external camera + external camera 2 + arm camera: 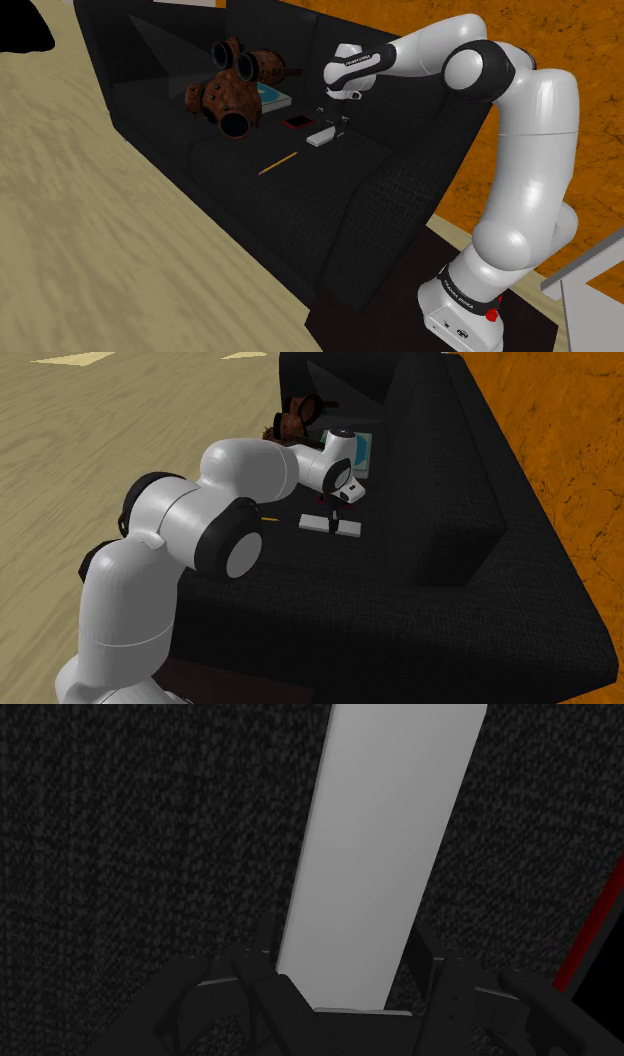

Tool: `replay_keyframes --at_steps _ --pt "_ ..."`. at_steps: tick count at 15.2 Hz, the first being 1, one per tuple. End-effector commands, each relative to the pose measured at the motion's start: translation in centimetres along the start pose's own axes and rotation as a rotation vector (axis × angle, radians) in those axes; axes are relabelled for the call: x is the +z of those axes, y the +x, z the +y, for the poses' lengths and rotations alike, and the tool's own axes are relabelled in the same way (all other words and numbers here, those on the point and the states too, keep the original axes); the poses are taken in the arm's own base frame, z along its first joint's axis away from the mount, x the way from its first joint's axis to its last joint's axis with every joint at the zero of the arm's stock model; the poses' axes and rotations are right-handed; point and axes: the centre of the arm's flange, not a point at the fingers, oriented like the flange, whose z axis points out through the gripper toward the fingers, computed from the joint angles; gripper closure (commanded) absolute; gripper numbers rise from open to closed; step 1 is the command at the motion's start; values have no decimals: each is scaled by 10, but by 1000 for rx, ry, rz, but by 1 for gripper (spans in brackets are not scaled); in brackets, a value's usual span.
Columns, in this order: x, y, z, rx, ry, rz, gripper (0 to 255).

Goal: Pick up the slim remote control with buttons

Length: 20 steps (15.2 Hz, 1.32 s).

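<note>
The remote is a slim, plain pale grey slab lying flat on the seat of a black sofa. No buttons show on it. My black gripper comes straight down on it from the white hand above. In the second exterior view the gripper crosses the middle of the remote, and both ends stick out. In the wrist view the remote runs away from the gripper, and the two fingers clasp its near end from both sides. The remote still rests on the cushion.
A rusty brown object with round openings lies behind the remote, beside a teal flat item. A black square with a red edge sits close by, and a yellow pencil lies nearer the seat's front. The sofa back rises behind.
</note>
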Motion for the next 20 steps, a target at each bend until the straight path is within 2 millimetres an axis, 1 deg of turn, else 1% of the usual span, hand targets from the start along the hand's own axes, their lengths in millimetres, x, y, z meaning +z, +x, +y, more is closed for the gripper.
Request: replay_keyframes --at_steps 1,5,20 --pt "1 -1 0 -1 -1 -1 255" --pt "1 0 0 -1 -2 -1 255" --pt "-78 -3 1 -1 -2 -1 255"
